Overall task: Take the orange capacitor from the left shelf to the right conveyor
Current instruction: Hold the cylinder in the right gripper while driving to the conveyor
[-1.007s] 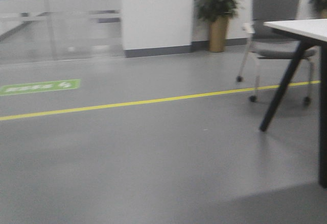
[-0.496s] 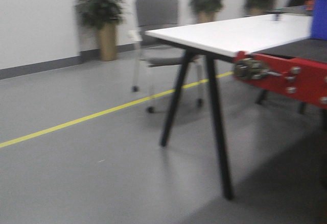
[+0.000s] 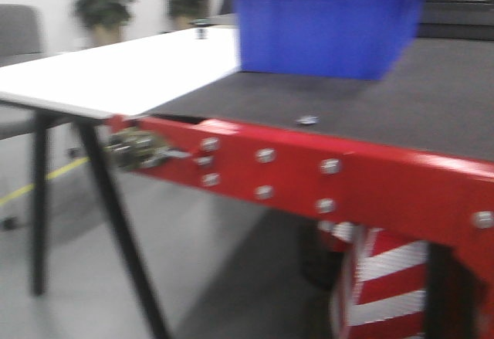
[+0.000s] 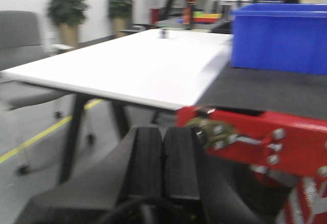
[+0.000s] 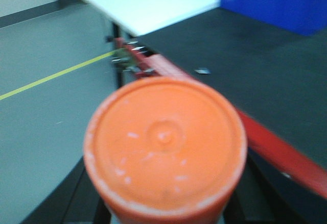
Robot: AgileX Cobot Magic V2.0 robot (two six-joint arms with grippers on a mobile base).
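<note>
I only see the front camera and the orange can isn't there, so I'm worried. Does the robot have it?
Observer: Yes, it looks held. The right wrist view shows the round top of the orange capacitor right below the camera, beside the red edge of the right conveyor, seemingly not over the belt yet.
Operator: Is the other pincer holding anything?
Observer: No. In the left wrist view the left pincer is shut and empty.

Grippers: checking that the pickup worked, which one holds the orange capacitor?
The right gripper: the orange capacitor fills its wrist view, top towards the camera. The left gripper is shut on nothing.
</note>
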